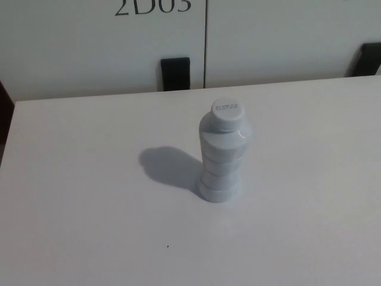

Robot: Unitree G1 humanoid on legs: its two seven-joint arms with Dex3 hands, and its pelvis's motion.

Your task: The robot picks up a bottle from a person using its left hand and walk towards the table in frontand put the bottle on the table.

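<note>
A white ribbed bottle (222, 152) with a white cap stands upright on the white table (89, 226), a little right of the picture's centre. Its shadow falls to the left of it. Nothing touches the bottle. Neither of my hands shows in the head view.
The table's far edge runs across the upper part of the view, its left corner near the picture's left side. Behind it stands a white wall with the marking "2D03" (153, 7). Two black brackets (175, 73) sit at the wall's foot, one at far right.
</note>
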